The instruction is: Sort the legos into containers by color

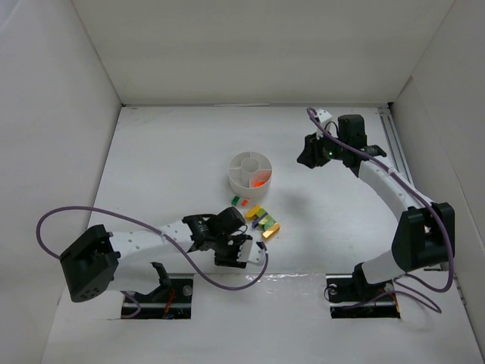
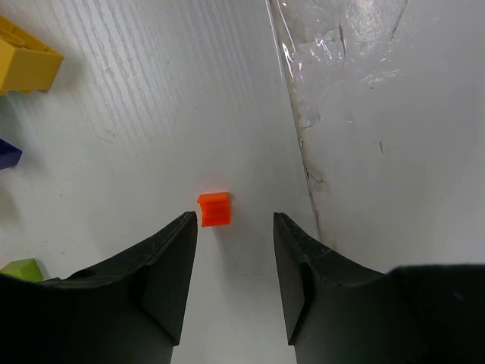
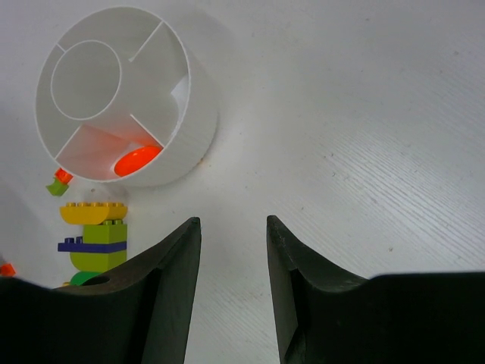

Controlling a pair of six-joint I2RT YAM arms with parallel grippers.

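Left gripper: fingers spread, pinching nothing, low over the table; small orange-red brick lies just ahead of the tips.
Right gripper: spread, empty, well apart from the left.
Divided dish: one orange-red piece in one wedge; other compartments look bare.
Multicolour clump: joined, on the table beside the dish.
Progress: barely begun; nearly every brick is left to sort.

Plastic bits on a matt desk.
desk white, finely ridged; orange brick smooth plastic; dish smooth white plastic; left pincer matt black.
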